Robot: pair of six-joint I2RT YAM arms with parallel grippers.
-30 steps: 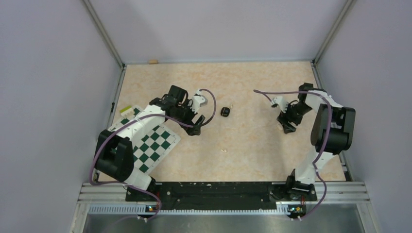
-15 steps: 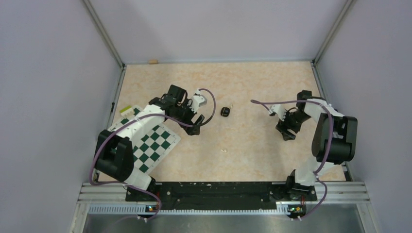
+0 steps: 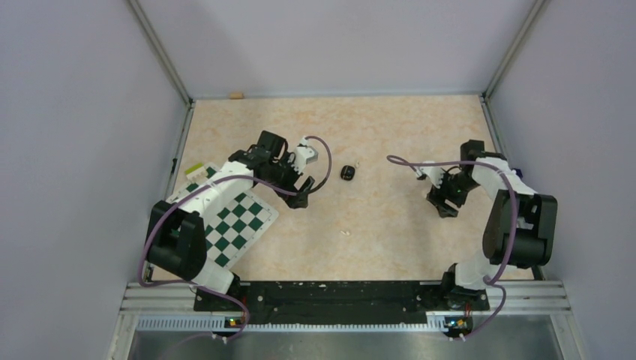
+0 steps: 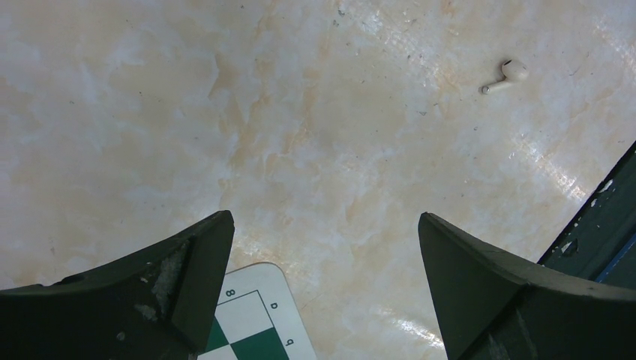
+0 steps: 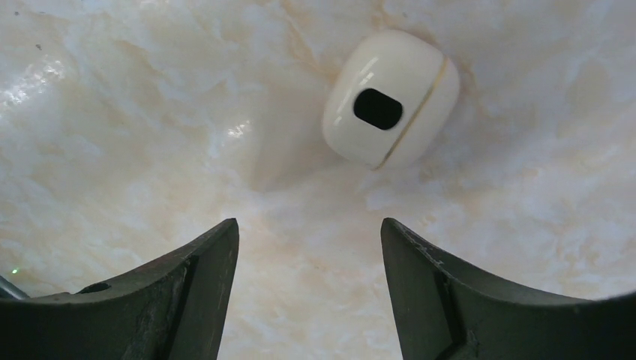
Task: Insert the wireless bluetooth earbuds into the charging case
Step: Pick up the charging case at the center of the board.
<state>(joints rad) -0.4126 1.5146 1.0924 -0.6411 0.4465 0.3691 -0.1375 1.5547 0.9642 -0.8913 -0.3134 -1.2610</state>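
The charging case (image 5: 390, 97), a shut cream-white rounded box with a dark oval spot on its side, lies on the marbled table just ahead of my right gripper (image 5: 309, 222). That gripper is open and has nothing between its fingers. In the top view the right gripper (image 3: 442, 204) is at mid right and the case shows partly, as a pale bit at the left edge of its fingers. A white stemmed earbud (image 4: 506, 74) lies well ahead and to the right of my open, empty left gripper (image 4: 324, 217); from above it is a pale speck (image 3: 346, 232). A small glossy black rounded piece (image 3: 347, 173) sits right of the left gripper (image 3: 301, 193).
A green-and-white chequered mat (image 3: 232, 225) lies under the left arm; its corner (image 4: 259, 315) shows between the left fingers. A tiny white bit (image 3: 355, 163) lies beside the black piece. The black base rail (image 4: 600, 225) borders the near edge. Walls enclose the table.
The right arm has drawn back towards the near right, carrying its gripper slightly nearer. The left arm and the loose pieces have not moved.
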